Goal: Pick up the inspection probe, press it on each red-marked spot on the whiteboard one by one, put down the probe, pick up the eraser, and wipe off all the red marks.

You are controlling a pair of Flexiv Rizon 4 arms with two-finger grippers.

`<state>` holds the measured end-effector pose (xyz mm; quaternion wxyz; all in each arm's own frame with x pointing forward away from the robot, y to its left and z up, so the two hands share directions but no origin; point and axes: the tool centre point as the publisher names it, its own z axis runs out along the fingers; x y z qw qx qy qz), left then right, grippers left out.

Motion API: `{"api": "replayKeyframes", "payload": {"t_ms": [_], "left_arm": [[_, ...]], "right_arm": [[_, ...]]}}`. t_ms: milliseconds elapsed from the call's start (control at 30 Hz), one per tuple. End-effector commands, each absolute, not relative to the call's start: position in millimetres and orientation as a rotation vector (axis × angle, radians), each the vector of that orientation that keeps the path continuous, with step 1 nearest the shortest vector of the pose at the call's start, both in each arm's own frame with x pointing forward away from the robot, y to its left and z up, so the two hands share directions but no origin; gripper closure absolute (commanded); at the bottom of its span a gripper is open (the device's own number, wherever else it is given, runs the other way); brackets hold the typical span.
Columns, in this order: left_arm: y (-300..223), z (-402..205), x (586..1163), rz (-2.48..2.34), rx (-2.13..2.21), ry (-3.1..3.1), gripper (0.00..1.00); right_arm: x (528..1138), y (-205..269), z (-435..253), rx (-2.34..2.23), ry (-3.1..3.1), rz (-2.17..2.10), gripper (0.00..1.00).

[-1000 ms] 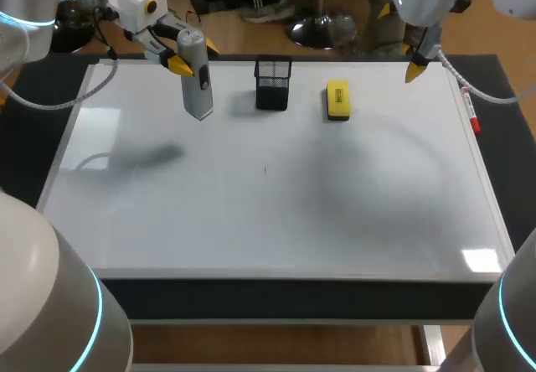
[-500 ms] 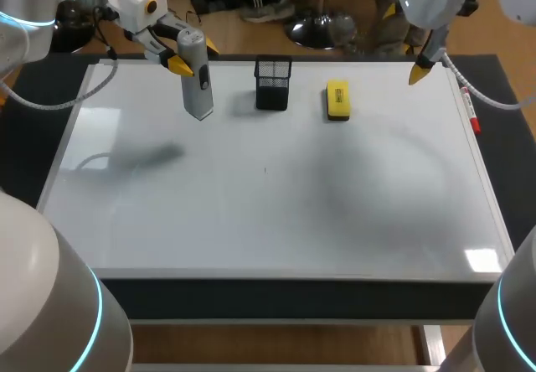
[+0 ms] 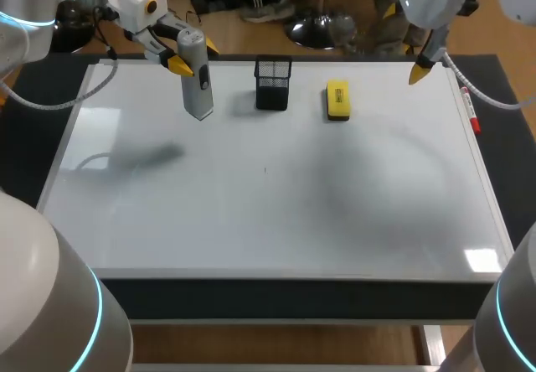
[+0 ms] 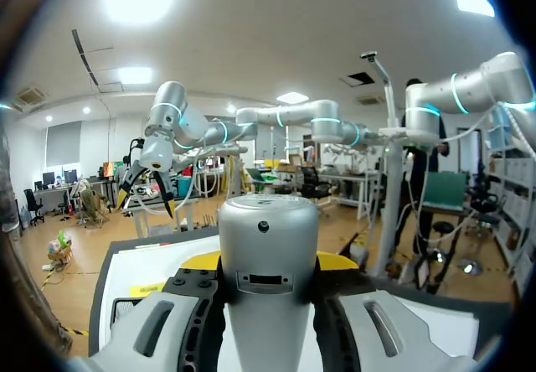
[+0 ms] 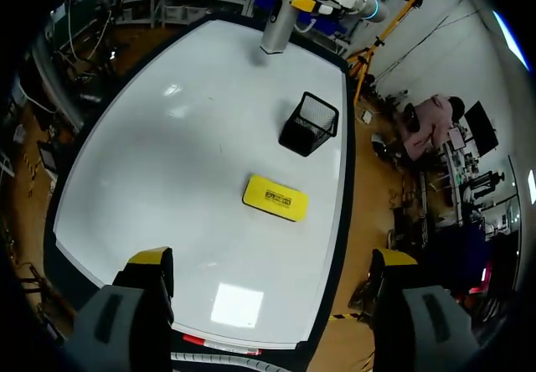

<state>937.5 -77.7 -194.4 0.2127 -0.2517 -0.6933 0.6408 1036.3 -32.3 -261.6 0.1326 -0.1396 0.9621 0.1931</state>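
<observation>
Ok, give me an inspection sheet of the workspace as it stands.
Surface: whiteboard, no red marks seen; left arm's shadow on its left side.
Job's things: probe held upright in the left gripper; yellow eraser lying on the board, untouched.
Clutter: black mesh cup between probe and eraser; red marker at the board's right edge.
Grippers: left gripper shut on the probe; right gripper open, empty, above the board.
Cables: white cable hangs off the right arm.
Surroundings: dark tabletop around the board.

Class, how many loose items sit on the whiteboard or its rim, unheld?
3: black mesh holder near the far edge, yellow eraser to its right, red marker on the right rim.
</observation>
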Motion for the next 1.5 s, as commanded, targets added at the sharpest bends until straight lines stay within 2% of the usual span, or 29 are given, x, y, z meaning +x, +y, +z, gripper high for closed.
{"api": "replayKeyframes", "payload": {"t_ms": [33,400,733,1500], "left_arm": [[-77,-194,939,1.778,-0.702,-1.921,1.0],[-82,-193,946,1.808,-0.544,-2.051,1.0],[-90,-162,959,1.962,-0.372,-2.151,1.0],[-159,-144,1023,2.05,-0.225,-2.199,1.0]], "right_arm": [[1036,-33,-261,-0.407,2.793,0.555,0.0],[1036,-33,-261,-0.407,2.793,0.555,0.0],[1036,-33,-261,-0.407,2.793,0.555,0.0],[1036,-33,-261,-0.407,2.793,0.555,0.0]]}}
